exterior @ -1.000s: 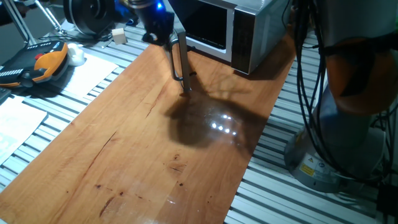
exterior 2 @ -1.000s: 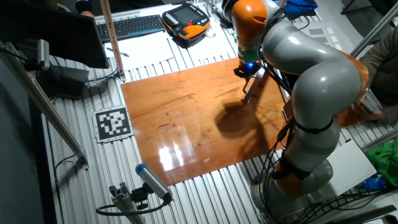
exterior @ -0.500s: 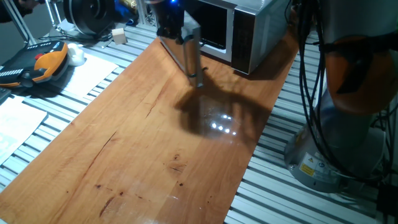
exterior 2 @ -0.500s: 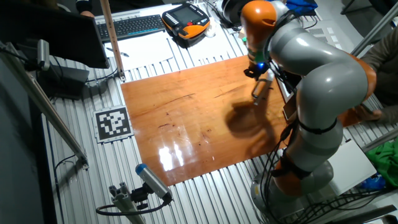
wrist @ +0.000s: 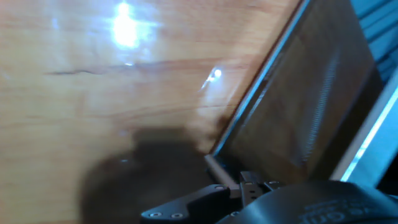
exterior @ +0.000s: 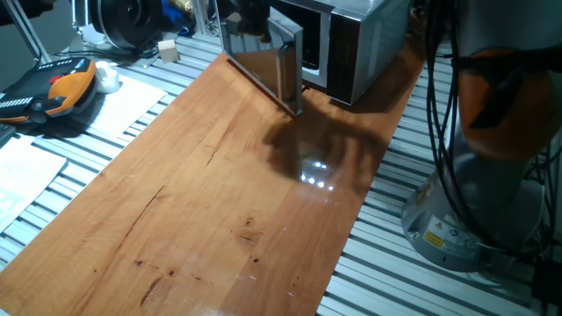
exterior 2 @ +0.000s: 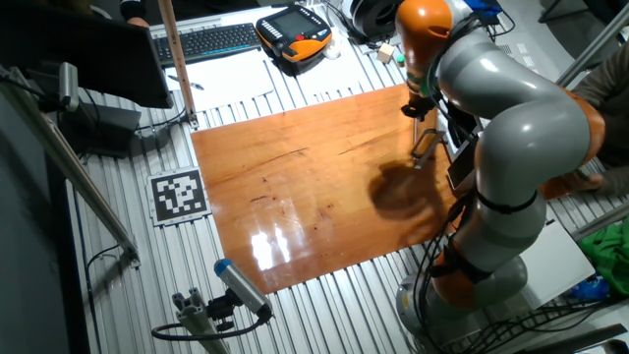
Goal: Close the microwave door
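The microwave door [exterior: 262, 60] stands partly open at the far end of the wooden table [exterior: 193, 202], swung out to the left of the microwave casing [exterior: 364, 39], its free edge nearest the camera in the one fixed view. The panel is glossy and mirrors the wood grain. A vertical bar handle [exterior: 297, 81] runs down the free edge.

Judged handling: a rigid, hinged panel, light to swing, with glass that is smooth and likely slippery under metal fingers. It needs no grasp; a flat push on the outer face near the handle edge, far from the hinge, should give the best leverage. Force ought to stay moderate, as the glass could mark or the casing could shift on the table.

The gripper [exterior: 248, 16] sits at the door's upper edge, mostly cropped in the one fixed view. In the other fixed view the arm [exterior 2: 491, 108] reaches over the table's far right corner. The hand view shows only part of the gripper body against the door; the fingers are closed.
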Controlling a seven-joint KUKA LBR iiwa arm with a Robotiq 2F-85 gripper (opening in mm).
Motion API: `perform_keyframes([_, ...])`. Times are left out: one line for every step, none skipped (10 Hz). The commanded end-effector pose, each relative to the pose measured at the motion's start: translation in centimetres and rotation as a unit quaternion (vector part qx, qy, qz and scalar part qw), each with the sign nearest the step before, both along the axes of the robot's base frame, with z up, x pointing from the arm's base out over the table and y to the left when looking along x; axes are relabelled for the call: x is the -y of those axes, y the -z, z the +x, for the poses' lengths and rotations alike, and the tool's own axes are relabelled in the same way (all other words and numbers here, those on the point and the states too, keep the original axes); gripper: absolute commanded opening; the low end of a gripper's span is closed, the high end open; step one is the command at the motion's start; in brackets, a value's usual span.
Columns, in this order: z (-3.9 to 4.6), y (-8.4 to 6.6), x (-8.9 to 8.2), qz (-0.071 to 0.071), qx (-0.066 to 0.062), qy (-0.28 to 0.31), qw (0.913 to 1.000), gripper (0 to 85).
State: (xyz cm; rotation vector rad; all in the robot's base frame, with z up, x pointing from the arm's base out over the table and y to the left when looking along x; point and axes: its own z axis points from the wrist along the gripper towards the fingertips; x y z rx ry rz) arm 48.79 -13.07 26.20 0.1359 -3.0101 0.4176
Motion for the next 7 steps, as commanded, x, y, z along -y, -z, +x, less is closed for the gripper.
perform_keyframes([-0.26, -0.1, 6.4, -0.003, -0.001, -0.003, 1.0, 0.0])
perform_keyframes([-0.5, -0.2, 7.1, -0.011, -0.003, -0.009, 0.9999, 0.0])
perform_keyframes([-0.76, -0.4, 7.9, -0.012, -0.005, -0.013, 0.9998, 0.0])
perform_keyframes([-1.06, -0.6, 8.6, -0.017, -0.008, -0.019, 0.9996, 0.0])
perform_keyframes([-1.47, -0.7, 9.3, -0.021, -0.009, -0.024, 0.9994, 0.0])
perform_keyframes([-2.03, -0.6, 10.1, -0.03, -0.012, -0.03, 0.999, 0.0])
perform_keyframes([-2.4, -0.5, 10.5, -0.04, -0.012, -0.036, 0.9985, 0.0])
